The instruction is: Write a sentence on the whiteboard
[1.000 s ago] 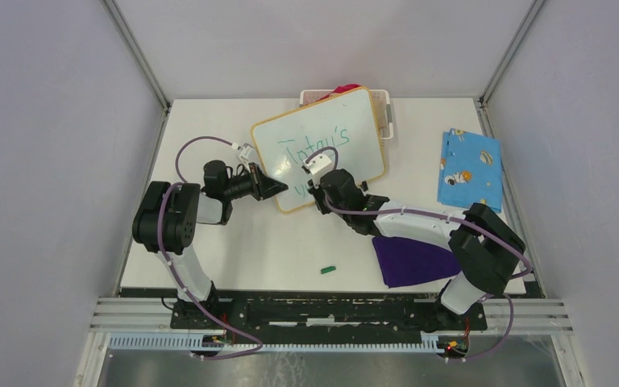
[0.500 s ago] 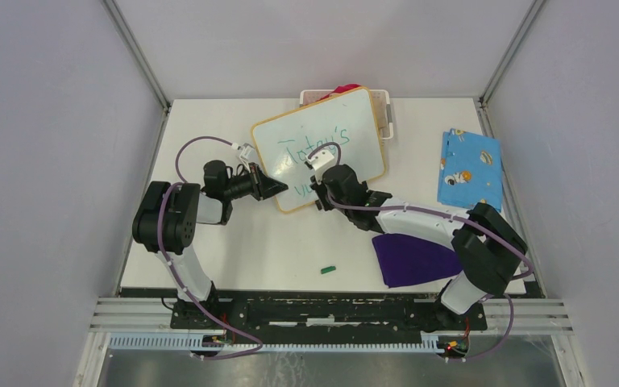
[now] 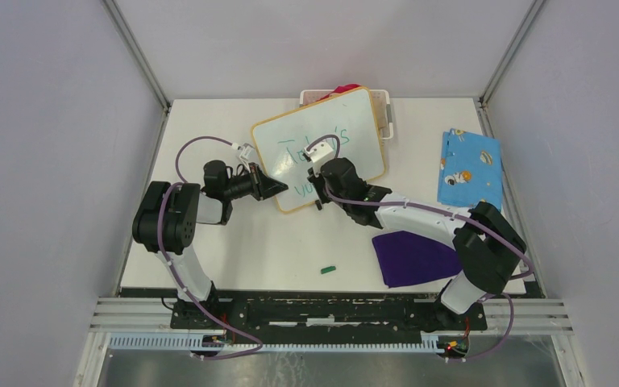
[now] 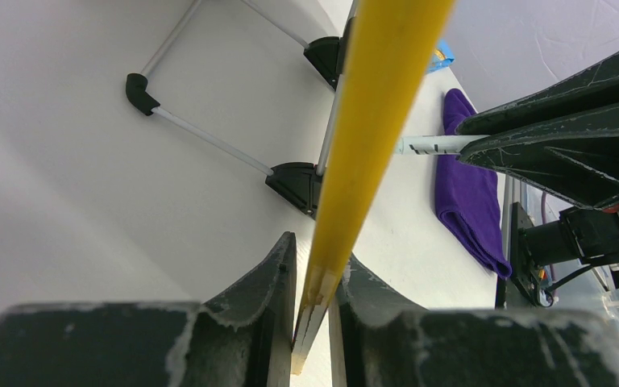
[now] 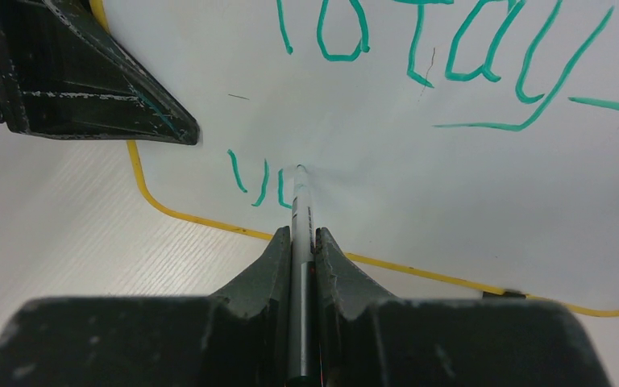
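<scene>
The whiteboard [image 3: 363, 129] stands tilted at the table's middle back, its orange frame edge [image 4: 371, 121] running up the left wrist view. My left gripper [image 3: 280, 189] is shut on the board's lower left frame edge, also seen in its own view [image 4: 316, 274]. My right gripper [image 3: 318, 192] is shut on a grey marker [image 5: 298, 214], whose tip touches the board's lower left. The sentence in green reads "Totay's" [image 5: 419, 48] on the upper line. A few strokes [image 5: 254, 177] begin the lower line beside the marker tip.
A green marker cap [image 3: 328, 268] lies near the table's front. A purple cloth [image 3: 415, 258] lies under my right arm. A blue patterned cloth [image 3: 471, 168] lies at the right. A white basket [image 3: 385, 109] stands behind the board.
My right gripper has shifted slightly up and right along the board with the marker, adding green strokes to the lower line. The left gripper and board have not moved.
</scene>
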